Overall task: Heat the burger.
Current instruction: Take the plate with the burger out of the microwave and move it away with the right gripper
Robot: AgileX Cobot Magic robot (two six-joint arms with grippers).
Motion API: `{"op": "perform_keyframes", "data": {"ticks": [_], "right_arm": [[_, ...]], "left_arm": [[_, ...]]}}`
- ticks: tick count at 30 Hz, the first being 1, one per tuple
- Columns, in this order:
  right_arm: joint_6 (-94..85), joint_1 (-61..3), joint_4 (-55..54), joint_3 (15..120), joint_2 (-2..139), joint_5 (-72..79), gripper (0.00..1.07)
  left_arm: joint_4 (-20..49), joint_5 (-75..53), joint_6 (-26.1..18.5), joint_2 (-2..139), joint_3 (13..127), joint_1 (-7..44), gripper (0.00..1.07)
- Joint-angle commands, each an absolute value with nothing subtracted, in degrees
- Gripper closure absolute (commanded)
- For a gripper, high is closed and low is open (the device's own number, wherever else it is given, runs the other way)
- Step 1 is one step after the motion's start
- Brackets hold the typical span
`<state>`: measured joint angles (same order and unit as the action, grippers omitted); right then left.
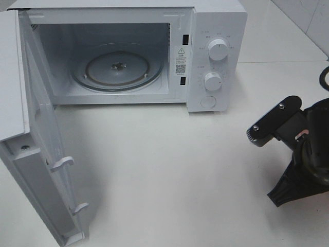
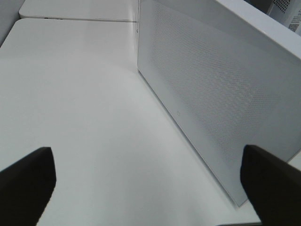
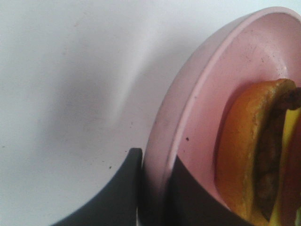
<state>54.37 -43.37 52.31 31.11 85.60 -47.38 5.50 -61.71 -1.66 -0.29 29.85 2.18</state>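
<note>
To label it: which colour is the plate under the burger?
Pink plate, clearest in the right wrist view.

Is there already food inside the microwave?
No. The microwave stands with its door swung open, and its glass turntable is bare.

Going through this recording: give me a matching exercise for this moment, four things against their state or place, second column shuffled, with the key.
Column 1:
1. microwave door
2. glass turntable
3. pink plate
4. left gripper

Column 2:
A. clamped at its rim between the right gripper's jaws, with the burger on it
B. swung wide open
C. open, nothing between the jaws, beside the door's perforated panel
D. bare, inside the microwave cavity

Pairs: 1-B, 2-D, 3-A, 4-C
</note>
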Motion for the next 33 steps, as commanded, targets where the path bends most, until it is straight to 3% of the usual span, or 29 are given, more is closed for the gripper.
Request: {"op": "perform_keyframes", "data": {"ticks": [1, 9, 20, 33], "right_arm": [[54.9, -39.8, 55.6, 31.4, 85.7, -49.2, 1.02], [57.2, -36.2, 58.0, 31.4, 85.7, -47.5, 1.01], [60.0, -36.2, 58.6, 31.4, 87.2, -47.2, 1.0], [68.9, -36.2, 62.1, 31.4, 99.4, -44.2, 0.99]], "left_arm": [[5.6, -61.4, -1.4, -0.7, 29.6, 1.9, 0.07], [5.6, -61.4, -1.4, -0.7, 29.6, 1.9, 0.07], [5.6, -61.4, -1.4, -0.7, 29.6, 1.9, 0.07], [5.6, -61.4, -1.4, -0.7, 29.6, 1.9, 0.07]]}}
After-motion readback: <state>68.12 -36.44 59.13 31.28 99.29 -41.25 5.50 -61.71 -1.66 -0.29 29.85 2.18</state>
